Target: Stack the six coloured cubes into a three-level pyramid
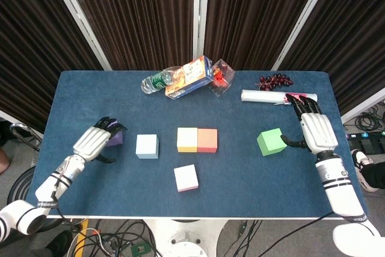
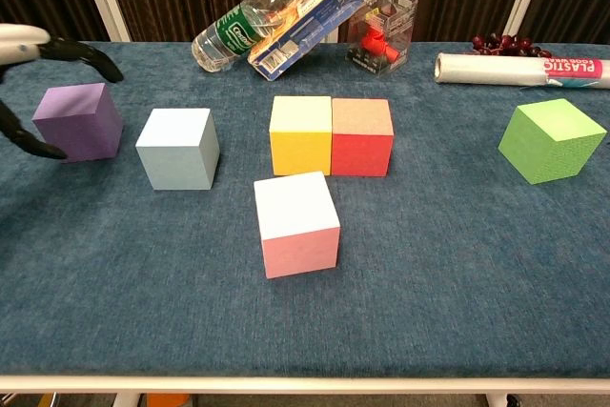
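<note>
Six cubes sit on the blue table [image 1: 252,185]. The yellow cube [image 1: 187,139] and red cube [image 1: 207,139] touch side by side, with the pink cube [image 1: 186,177] in front of them. Left of them are the light blue cube [image 1: 147,145] and the purple cube [image 2: 78,121]. My left hand [image 1: 95,142] arches over the purple cube with fingers [image 2: 92,55] behind it and its thumb at the front left, holding nothing. The green cube [image 1: 272,141] stands at the right. My right hand [image 1: 316,130] hovers just right of it, fingers spread, thumb toward the cube.
Along the back edge lie a water bottle [image 1: 156,80], a carton [image 1: 190,76] leaning on it, a clear box [image 1: 221,76] with a red object inside, a bunch of dark grapes [image 1: 275,80] and a roll of plastic wrap [image 1: 278,97].
</note>
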`<state>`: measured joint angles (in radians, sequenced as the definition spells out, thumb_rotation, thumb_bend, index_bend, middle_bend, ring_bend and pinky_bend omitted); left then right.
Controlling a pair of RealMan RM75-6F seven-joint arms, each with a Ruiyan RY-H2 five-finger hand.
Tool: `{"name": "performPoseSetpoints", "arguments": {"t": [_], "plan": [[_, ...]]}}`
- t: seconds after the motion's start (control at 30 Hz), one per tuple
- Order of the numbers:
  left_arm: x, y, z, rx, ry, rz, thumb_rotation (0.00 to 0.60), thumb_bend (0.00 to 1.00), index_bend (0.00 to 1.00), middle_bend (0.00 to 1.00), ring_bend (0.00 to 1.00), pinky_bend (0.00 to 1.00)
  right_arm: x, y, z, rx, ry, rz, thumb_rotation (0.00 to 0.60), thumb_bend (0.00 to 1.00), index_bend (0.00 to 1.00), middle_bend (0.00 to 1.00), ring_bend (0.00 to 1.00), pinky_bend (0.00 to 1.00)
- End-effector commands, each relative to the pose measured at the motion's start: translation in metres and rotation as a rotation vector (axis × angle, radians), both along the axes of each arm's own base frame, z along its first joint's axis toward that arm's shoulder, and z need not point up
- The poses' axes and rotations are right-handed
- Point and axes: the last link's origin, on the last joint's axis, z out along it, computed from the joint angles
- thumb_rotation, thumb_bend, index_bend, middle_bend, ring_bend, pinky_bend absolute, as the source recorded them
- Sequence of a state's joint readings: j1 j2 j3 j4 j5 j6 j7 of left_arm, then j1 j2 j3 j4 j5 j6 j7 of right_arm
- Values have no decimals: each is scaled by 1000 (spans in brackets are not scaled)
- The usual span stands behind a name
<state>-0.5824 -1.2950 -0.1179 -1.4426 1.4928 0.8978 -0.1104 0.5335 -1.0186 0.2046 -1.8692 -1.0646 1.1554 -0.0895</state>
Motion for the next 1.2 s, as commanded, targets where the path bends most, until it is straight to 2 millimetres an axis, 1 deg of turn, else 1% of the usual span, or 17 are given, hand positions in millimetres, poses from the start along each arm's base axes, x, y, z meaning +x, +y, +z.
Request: {"name": "performPoseSetpoints", "arguments": {"t": [0.03,0.23,0.43,0.53,0.6,0.67,0.8,0.9,0.93,1.0,1.2], "plan": [[9,5,-13,-23,11,-11,600,0,173,153,73,37,-4,0,-1,5,-3,-7,600,153,0,127,0,0],[21,10,-30,-50,10,-6,600,0,169,150,73,37,-8,-1,-5,15,-11,-14,600,153,0,127,0,0],[32,17,-42,-58,14,-6,600,0,168,151,73,37,-14,-2,-5,15,-21,-23,600,152,0,127,0,0],[36,19,-49,-62,16,2,600,0,169,168,73,37,-17,-3,-6,17,-25,-31,600,152,0,127,0,0],[37,21,-53,-55,12,6,600,2,171,196,90,39,-19,-3,-7,20,-29,-34,600,152,0,127,0,0],[39,22,-56,-46,1,14,600,19,185,253,140,44,-21,-3,-7,21,-35,-38,600,152,0,127,0,0],[42,24,-62,-29,-19,25,600,84,232,348,212,77,-21,-5,-7,19,-45,-41,600,152,0,129,0,0],[44,26,-65,-5,-48,32,600,134,274,451,294,103,-23,-4,-6,15,-48,-43,600,152,0,129,0,0],[45,27,-66,2,-63,35,600,147,282,472,307,118,-24,-4,-6,14,-49,-45,600,152,0,129,0,0],[47,29,-67,4,-74,36,600,156,285,488,316,136,-25,-3,-5,12,-49,-47,600,152,0,130,0,0],[55,37,-68,-2,-74,5,600,157,286,493,316,136,-26,-3,-3,5,-56,-48,600,152,0,130,0,0]]}}
